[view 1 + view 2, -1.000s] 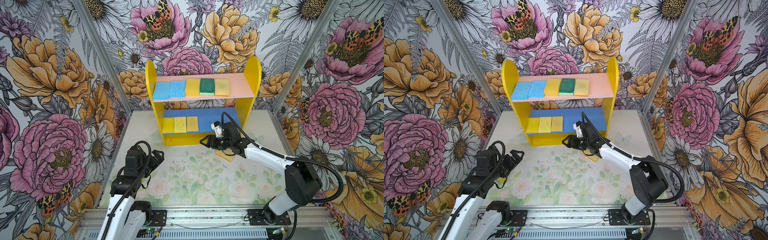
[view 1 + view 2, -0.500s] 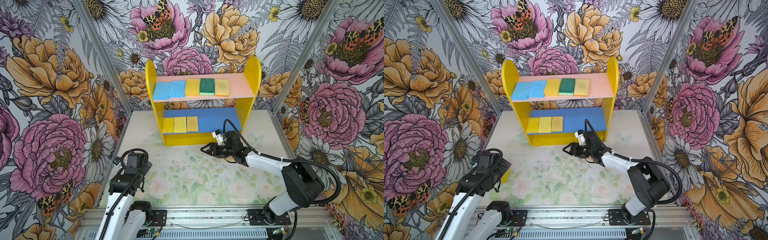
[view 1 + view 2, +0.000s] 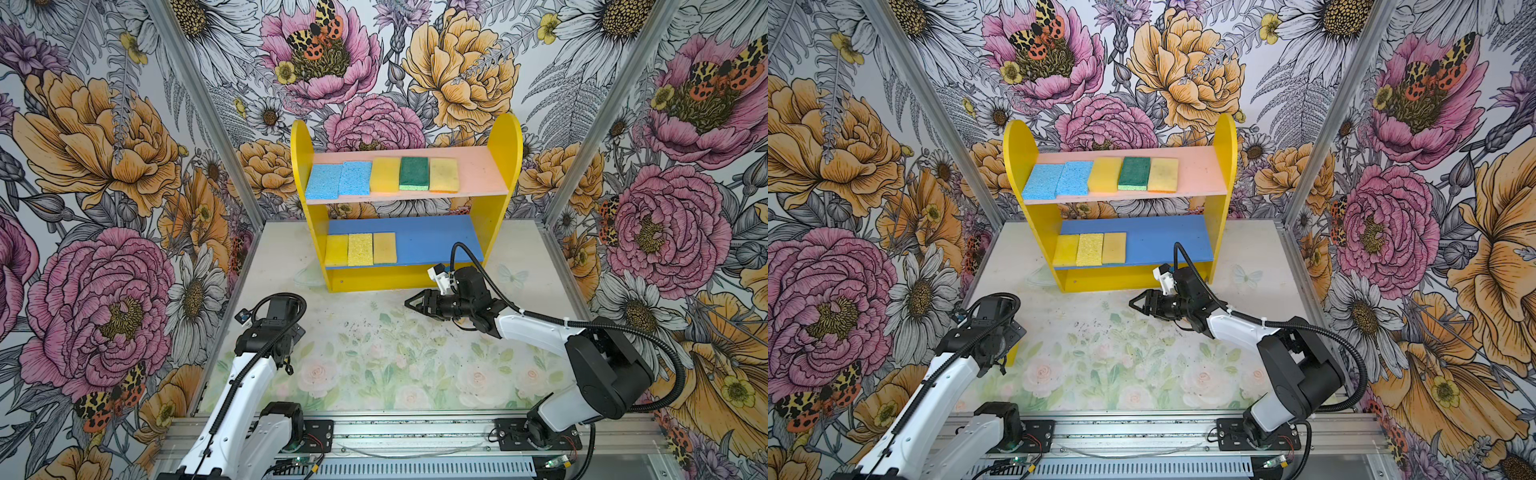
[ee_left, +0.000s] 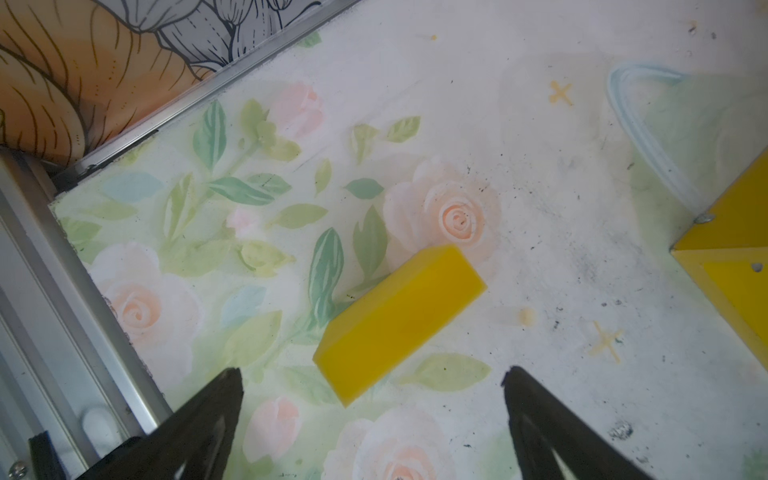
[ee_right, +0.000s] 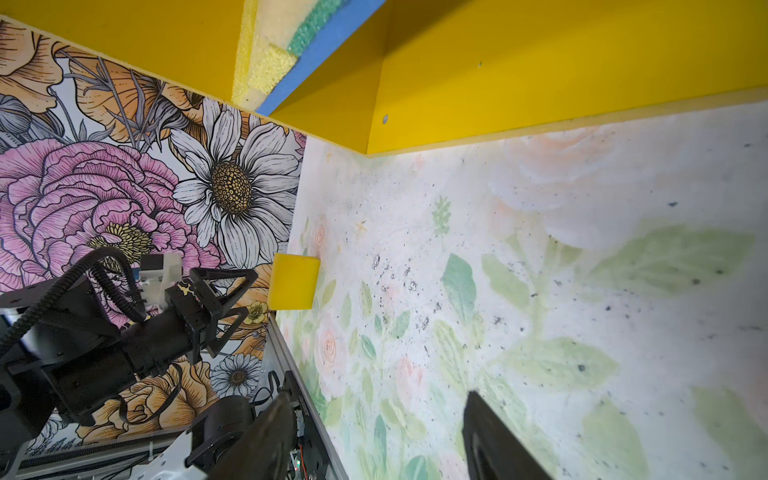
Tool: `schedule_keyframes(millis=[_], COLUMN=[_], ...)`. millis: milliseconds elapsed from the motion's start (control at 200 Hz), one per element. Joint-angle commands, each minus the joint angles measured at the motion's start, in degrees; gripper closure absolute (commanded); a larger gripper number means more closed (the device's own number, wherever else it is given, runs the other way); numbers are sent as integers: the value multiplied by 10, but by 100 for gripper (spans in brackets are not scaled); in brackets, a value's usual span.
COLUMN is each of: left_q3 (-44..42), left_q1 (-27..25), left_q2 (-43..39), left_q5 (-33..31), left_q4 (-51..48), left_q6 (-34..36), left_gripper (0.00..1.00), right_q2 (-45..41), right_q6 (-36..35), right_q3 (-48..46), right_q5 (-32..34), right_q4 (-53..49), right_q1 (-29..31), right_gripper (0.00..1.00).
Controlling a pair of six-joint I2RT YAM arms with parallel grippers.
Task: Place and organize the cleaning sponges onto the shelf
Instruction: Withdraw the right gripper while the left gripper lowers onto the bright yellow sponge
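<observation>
The tabletop (image 3: pixel 374 374) is mostly bare, with the shelf (image 3: pixel 503 166) at its far edge. The shelf's pink board carries a row of five sponges (image 3: pixel 384 174). The blue lower board (image 3: pixel 432 241) carries three yellow sponges (image 3: pixel 360 249) at one end, and the rest of it is free.

The left end effector (image 4: pixel 370 415) points down at the tabletop with its jaws spread wide and nothing in them. A loose yellow sponge (image 4: pixel 399 320) stands on its narrow edge just ahead of its fingertips, roughly centred on the gap. The sponge's long axis runs at a slant to the line between the two fingers, so a wrist turn looks needed to close across the short side.

To one side of this end effector a metal rail (image 4: pixel 208 95) and the wall stand near. To the other side there is open tabletop up to the shelf's corner.

The right end effector (image 3: pixel 411 302) hangs low just in front of the shelf's base, jaws apart and holding nothing. It is well apart from the loose sponge, so the left arm is the nearer one.
</observation>
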Motion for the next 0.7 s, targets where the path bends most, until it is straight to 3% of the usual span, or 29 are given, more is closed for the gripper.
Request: schedule_keyframes(millis=[0, 405, 590, 695], left_q3=[2, -4, -16, -22], left_q1=[9, 29, 30, 31], left_q2=[32, 136, 141, 138], left_q5=[-10, 13, 37, 52], left_q4=[36, 86, 103, 116], left_q6=[36, 73, 71, 72], left_gripper=[3, 11, 28, 45], right_q2=[-21, -36, -17, -11], right_q6=[-4, -4, -8, -27], right_q3=[2, 9, 44, 81], right_q5=[-10, -1, -5, -1], right_q4=[16, 7, -9, -49], right_q1=[-4, -4, -4, -4], right_gripper=[34, 33, 33, 33])
